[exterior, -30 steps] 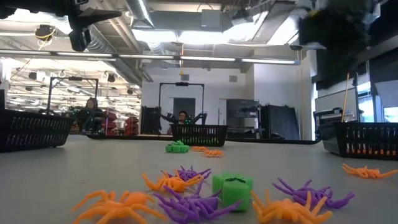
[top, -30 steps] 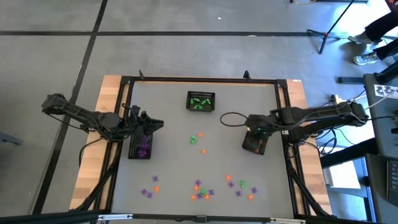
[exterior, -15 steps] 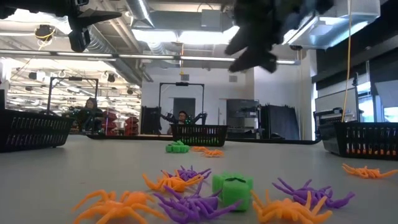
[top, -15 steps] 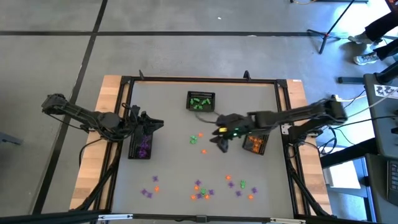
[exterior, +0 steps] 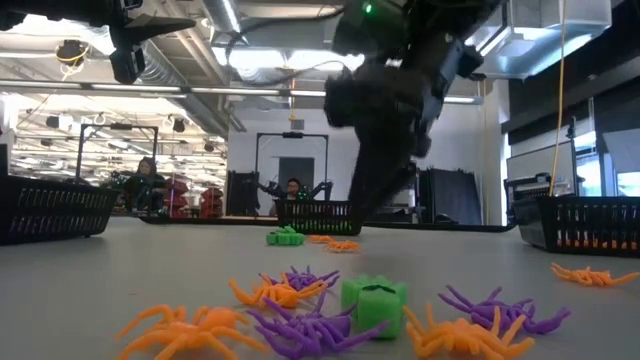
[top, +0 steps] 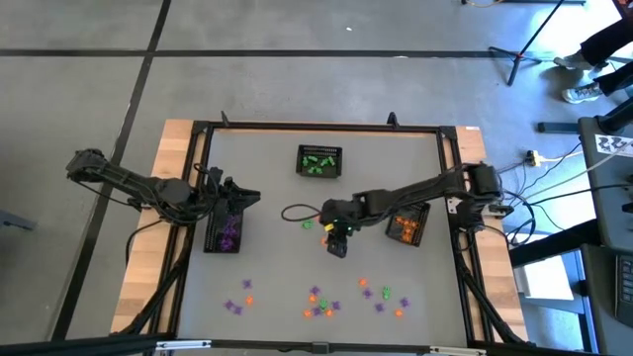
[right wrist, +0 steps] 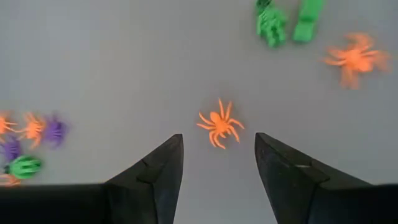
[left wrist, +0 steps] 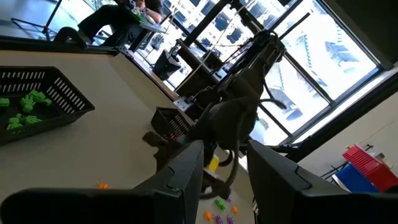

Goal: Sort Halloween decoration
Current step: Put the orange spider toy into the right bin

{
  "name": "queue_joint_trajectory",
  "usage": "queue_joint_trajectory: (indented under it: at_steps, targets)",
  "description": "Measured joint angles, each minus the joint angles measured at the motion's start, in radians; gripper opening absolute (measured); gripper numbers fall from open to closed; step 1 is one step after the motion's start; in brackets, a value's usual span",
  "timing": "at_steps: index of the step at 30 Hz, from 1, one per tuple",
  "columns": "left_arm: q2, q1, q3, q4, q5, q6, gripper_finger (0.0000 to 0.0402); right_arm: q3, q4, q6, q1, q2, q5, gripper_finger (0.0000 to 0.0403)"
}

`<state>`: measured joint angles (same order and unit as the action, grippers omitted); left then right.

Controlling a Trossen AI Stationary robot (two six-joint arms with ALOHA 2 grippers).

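Halloween decoration trinkets lie loose on the grey table: an orange spider point(right wrist: 219, 129), two green pieces point(right wrist: 272, 23) and another orange spider point(right wrist: 356, 59) mid-table, and a mixed purple, orange and green scatter point(top: 321, 302) near the front edge. My right gripper point(right wrist: 217, 144) hangs open above the first orange spider, slanting down, clear of it; it also shows in the high view point(top: 337, 247). My left gripper point(top: 252, 198) waits open and level above the basket of purple pieces point(top: 226, 233), with nothing between its fingers point(left wrist: 186, 168).
A black mesh basket with green pieces point(top: 319, 161) stands at the far middle, one with orange pieces point(top: 407, 227) at the right under my right arm. The front scatter shows close in the low view point(exterior: 375, 300). Loose pieces lie between the baskets.
My right gripper has swung from above the orange basket toward the table's left and down, turning a little, and now hangs over the loose pieces at mid-table. Its fingers stay apart. No trinket has moved.
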<state>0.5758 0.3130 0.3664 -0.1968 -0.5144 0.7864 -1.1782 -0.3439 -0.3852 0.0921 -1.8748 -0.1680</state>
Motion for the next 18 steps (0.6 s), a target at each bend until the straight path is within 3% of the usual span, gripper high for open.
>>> queue_joint_trajectory:
  at_steps: [11, 18]
  targets:
    - [0.000, 0.000, 0.000, 0.002, -0.001, -0.003, 0.0116, -0.004, 0.016, 0.089, 0.031, -0.090, 0.063, 0.0195]
    - [0.000, 0.000, 0.000, 0.002, -0.001, -0.003, 0.0116, -0.004, 0.015, 0.153, 0.093, -0.101, 0.212, 0.0184]
